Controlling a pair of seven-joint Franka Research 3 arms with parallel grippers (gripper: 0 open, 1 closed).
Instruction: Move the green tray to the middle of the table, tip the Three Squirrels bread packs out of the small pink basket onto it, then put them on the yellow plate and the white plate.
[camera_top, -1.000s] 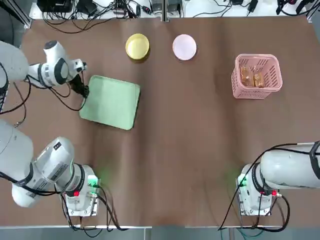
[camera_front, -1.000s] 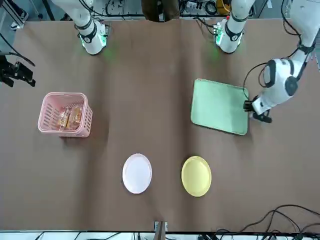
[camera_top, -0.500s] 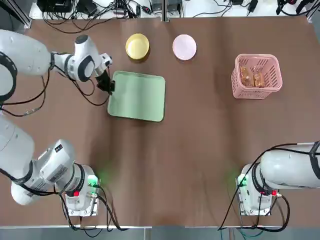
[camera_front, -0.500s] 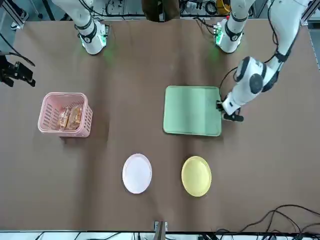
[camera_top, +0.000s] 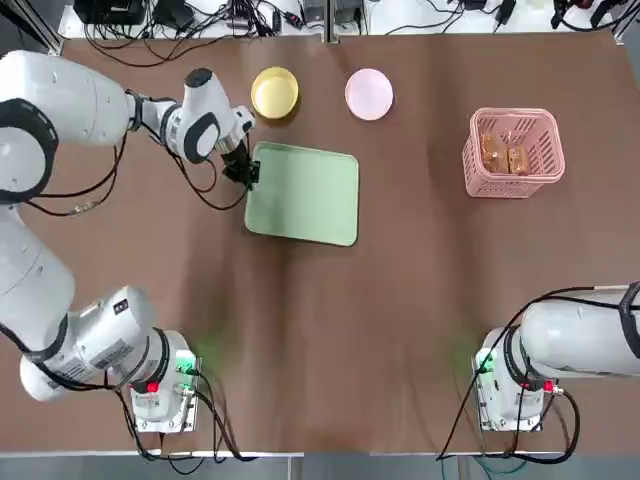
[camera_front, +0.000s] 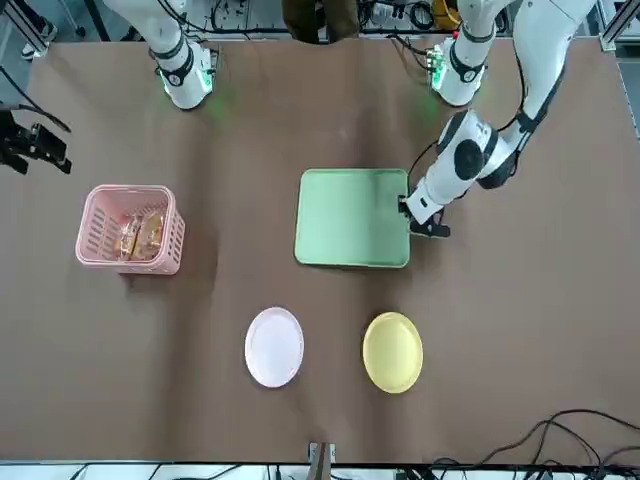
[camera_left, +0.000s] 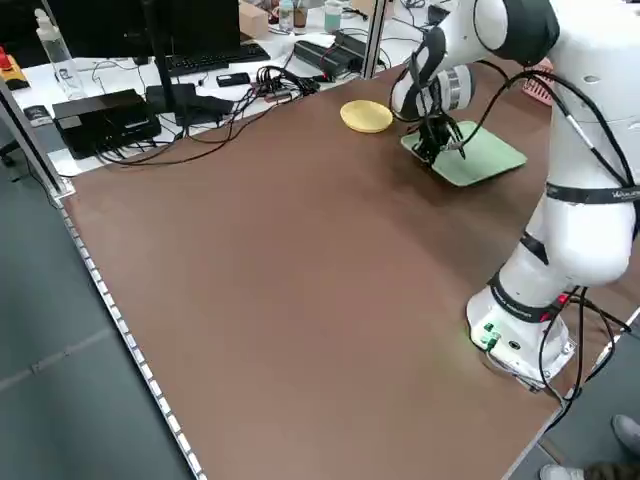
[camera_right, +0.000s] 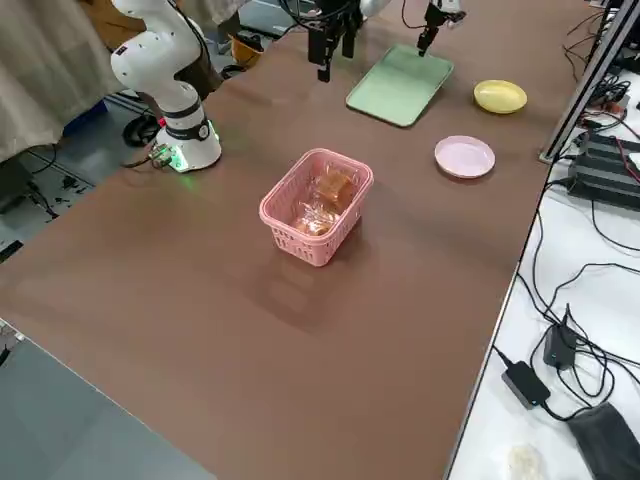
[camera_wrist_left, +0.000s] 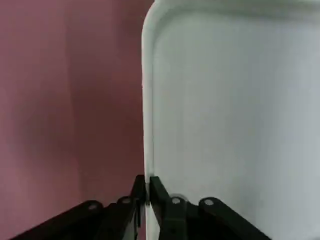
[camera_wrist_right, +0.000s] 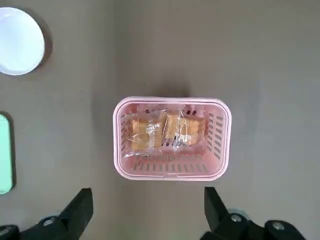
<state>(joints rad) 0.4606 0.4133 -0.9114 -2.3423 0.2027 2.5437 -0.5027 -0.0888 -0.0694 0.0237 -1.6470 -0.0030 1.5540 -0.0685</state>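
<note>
Near the counter's (camera_top: 400, 300) middle lies the green tray (camera_top: 305, 192), flat and round-cornered, its short edge pinched by the left gripper (camera_top: 249, 172); that arm reaches in low from the robot's left, wrist bent down. The left wrist view shows the fingers (camera_wrist_left: 159, 192) closed tight on the low rim. The right gripper (camera_wrist_right: 145, 212) hangs spread wide and empty above the small pink basket (camera_wrist_right: 220, 135), whose latticed walls hold the Three Squirrels bread packs (camera_wrist_right: 165, 131). The yellow plate (camera_top: 274, 93) and white plate (camera_top: 369, 94) sit beyond the tray.
</note>
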